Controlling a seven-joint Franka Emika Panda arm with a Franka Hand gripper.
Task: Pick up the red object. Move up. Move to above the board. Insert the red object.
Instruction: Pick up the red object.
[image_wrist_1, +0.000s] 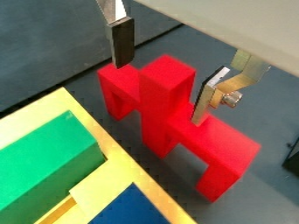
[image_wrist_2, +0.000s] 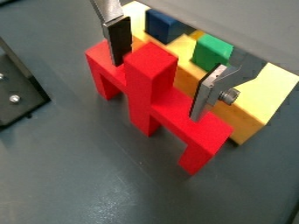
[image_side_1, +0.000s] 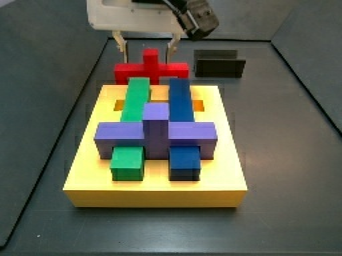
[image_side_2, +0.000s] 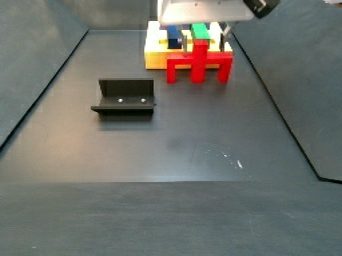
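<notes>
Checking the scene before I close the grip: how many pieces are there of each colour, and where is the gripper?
Red: 1, the red object, on the floor
Green: 1, on the yellow board
Blue: 1, on the board
Purple: 1, on the board
Total: 4 pieces
Gripper: straddling the red object, open.

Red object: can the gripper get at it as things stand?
Probably yes. The gripper is open right over the red object, its fingers flanking the upright middle block with nothing between. The yellow board sits close beside but doesn't block the approach.
</notes>
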